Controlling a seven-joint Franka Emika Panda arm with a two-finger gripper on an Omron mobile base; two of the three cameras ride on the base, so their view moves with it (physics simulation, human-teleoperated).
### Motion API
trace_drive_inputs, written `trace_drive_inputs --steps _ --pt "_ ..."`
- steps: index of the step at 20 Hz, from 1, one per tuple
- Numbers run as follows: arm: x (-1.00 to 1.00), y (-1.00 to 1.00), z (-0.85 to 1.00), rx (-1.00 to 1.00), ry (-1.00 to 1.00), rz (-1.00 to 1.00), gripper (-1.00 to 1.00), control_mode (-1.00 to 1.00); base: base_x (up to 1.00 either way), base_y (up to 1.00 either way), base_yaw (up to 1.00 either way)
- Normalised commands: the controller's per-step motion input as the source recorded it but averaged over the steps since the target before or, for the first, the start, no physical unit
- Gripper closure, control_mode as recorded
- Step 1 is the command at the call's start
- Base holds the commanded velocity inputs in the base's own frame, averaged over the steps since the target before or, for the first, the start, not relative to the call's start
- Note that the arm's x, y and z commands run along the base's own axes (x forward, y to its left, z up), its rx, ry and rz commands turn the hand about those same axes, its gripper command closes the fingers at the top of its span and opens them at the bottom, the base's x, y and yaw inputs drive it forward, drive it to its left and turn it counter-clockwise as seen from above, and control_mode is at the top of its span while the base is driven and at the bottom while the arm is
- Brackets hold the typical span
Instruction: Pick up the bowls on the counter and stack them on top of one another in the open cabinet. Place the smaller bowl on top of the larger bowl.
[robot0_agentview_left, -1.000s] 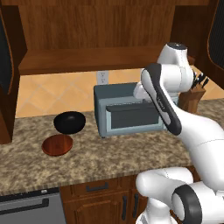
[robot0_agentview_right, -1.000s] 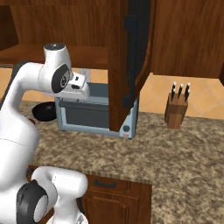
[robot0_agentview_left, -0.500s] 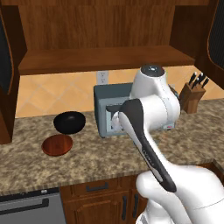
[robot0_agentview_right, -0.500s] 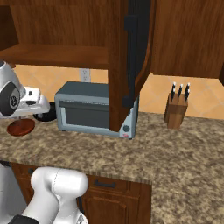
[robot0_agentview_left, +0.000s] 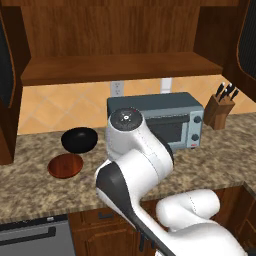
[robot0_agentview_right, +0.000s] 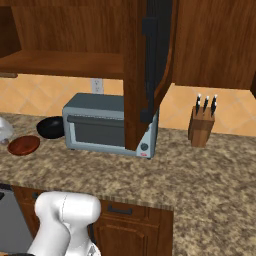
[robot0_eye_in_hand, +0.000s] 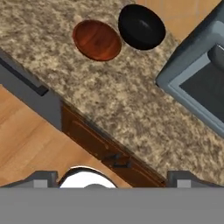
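The deep black bowl (robot0_agentview_left: 79, 139) and the shallow reddish-brown bowl (robot0_agentview_left: 65, 165) sit side by side on the granite counter (robot0_agentview_left: 40, 190), left of the toaster oven. The hand view looks down on them from above the counter's front edge, with the reddish bowl (robot0_eye_in_hand: 97, 40) and the black bowl (robot0_eye_in_hand: 141, 26) near its top. My gripper (robot0_eye_in_hand: 112, 178) is open, its finger tips (robot0_eye_in_hand: 43, 177) wide apart with nothing between them, well short of both bowls. The open cabinet's shelf (robot0_agentview_left: 120, 67) runs above the counter and holds nothing. My arm's white links hide the gripper in the left base view.
A grey toaster oven (robot0_agentview_left: 175, 120) stands right of the bowls, under the shelf. A knife block (robot0_agentview_left: 219, 107) is at the far right. An open cabinet door (robot0_agentview_right: 150, 75) hangs in front of the oven in the right base view. Drawers (robot0_eye_in_hand: 113, 159) lie below the counter edge.
The arm has swung left and folded down from in front of the toaster oven, and now bends low over the counter's front edge. The bowls have not moved.
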Motion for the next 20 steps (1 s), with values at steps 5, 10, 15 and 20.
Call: trace_drive_inputs --steps 5,10,15,20 --pt "0.06 0.97 -0.16 -0.13 0.01 0.17 -1.0 -1.0 0.0 0.0 0.0" --pt "0.59 0.72 -0.68 -0.05 0.03 0.15 -1.0 -1.0 0.0 0.0 0.0" --pt "1.0 0.51 -0.58 -0.09 0.04 0.14 -1.0 -1.0 0.0 0.0 0.0" --pt "0.88 0.43 -0.63 -0.17 0.06 0.11 -1.0 -1.0 0.0 0.0 0.0"
